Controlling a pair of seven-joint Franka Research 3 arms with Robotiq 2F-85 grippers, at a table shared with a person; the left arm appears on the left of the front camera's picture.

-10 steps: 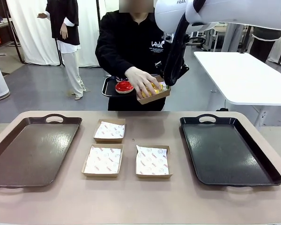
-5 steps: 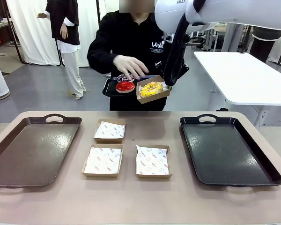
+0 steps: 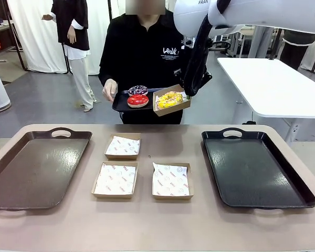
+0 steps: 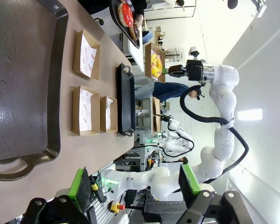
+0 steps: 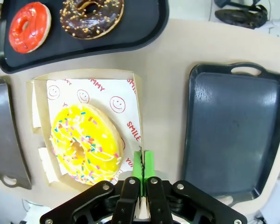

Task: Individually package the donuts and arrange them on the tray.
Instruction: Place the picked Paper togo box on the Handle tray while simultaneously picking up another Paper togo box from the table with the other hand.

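Donuts (image 5: pixel 86 142) are up in the air at the table's (image 3: pixel 157 226) far side. Nearest, the left gripper (image 4: pixel 133 179) has its jaws wide apart. Farther, the right gripper (image 5: pixel 143 163) is clamped on the rim of a box (image 3: pixel 171 108) holding the yellow donut (image 3: pixel 169 99). Just beside it, a tray (image 3: pixel 121 105) held by a person (image 3: pixel 142 52) carries the red donut (image 3: pixel 138 100) and the dark donut (image 3: pixel 138 90).

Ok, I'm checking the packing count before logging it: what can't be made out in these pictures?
- Front view: the dark donut is partly behind the red donut.
- Right wrist view: the person's tray runs off the top edge; what else it carries cannot be told.
- Right wrist view: the box's near edge is hidden under the right gripper, jaws shut on its wall.
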